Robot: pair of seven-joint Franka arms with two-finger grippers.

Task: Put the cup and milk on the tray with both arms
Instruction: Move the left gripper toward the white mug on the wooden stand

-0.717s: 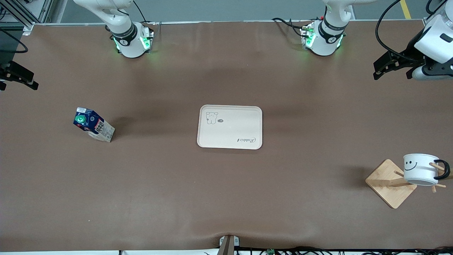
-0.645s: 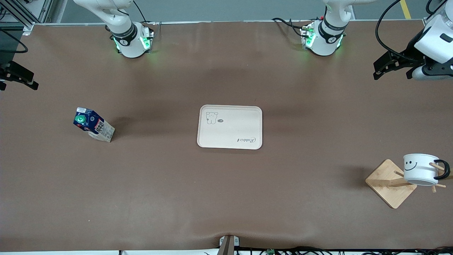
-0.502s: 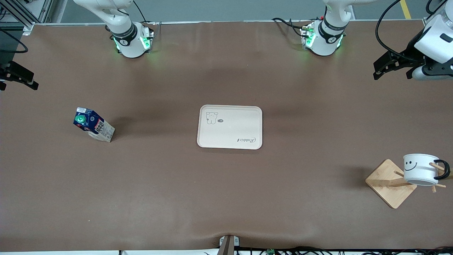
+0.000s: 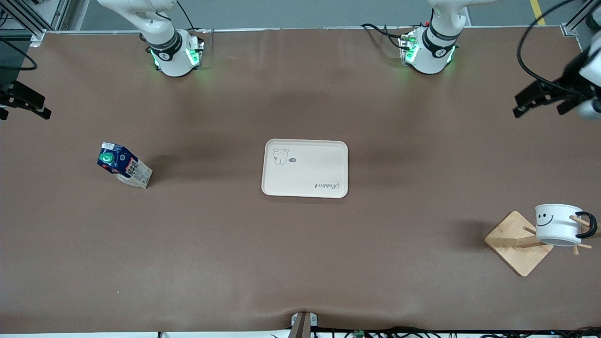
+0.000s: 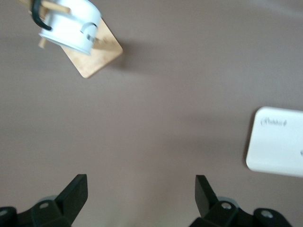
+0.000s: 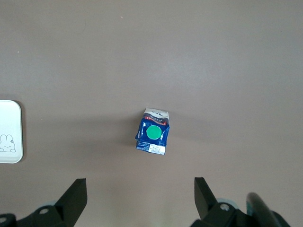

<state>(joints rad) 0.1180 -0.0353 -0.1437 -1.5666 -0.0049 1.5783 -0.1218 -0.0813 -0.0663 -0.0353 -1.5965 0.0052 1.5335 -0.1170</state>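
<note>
The cream tray [image 4: 304, 168] lies flat mid-table; its edge shows in the left wrist view [image 5: 279, 142] and the right wrist view [image 6: 9, 132]. The blue milk [image 4: 124, 165] with green cap stands toward the right arm's end, below my open, empty right gripper [image 4: 23, 109], as the right wrist view shows [image 6: 152, 132] [image 6: 140, 191]. The white smiley cup [image 4: 557, 224] hangs on a peg of the wooden rack toward the left arm's end. My left gripper [image 4: 537, 105] is open and empty, high over bare table; the cup [image 5: 71, 26] lies well ahead of it [image 5: 140, 189].
The wooden rack has a square base [image 4: 519, 242] [image 5: 97, 52] and several pegs. The two arm bases [image 4: 173, 54] [image 4: 429, 51] stand at the table's edge farthest from the front camera. Brown table surface lies between tray, milk and rack.
My left gripper has shifted toward the left arm's end of the table and a little lower in the front view. The right arm, milk, cup and tray have not moved.
</note>
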